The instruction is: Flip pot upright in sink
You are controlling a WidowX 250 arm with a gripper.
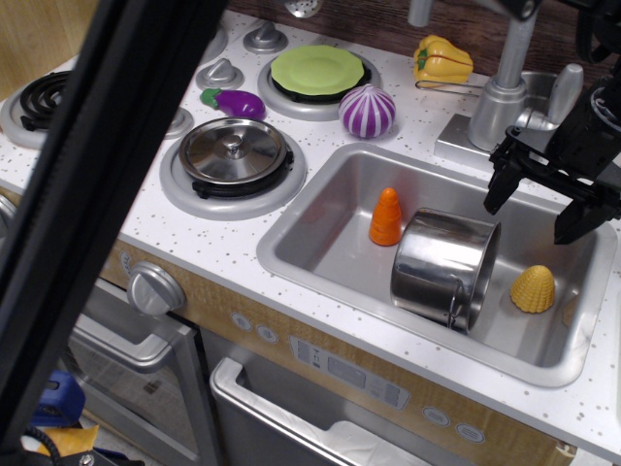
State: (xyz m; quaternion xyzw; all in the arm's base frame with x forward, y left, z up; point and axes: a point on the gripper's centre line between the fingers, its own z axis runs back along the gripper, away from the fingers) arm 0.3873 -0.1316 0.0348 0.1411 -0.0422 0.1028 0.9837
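The shiny steel pot [441, 267] lies on its side in the silver-grey sink [320, 209], its open mouth facing right and a loop handle at its lower front. An orange toy carrot [386, 217] stands just left of it, touching or nearly so. My black gripper [537, 216] hangs open and empty above the sink's right half, just above and to the right of the pot's rim, one finger at the left [498, 191] and one at the right [572, 221].
A yellow corn piece [533, 289] sits in the sink's right end. A grey faucet [511, 83] stands behind the sink. A steel lid [234, 150] covers the front burner; a purple onion [367, 110], green plate [315, 70], eggplant [237, 102] and yellow pepper [441, 60] are behind. A dark bar [87, 214] blocks the left.
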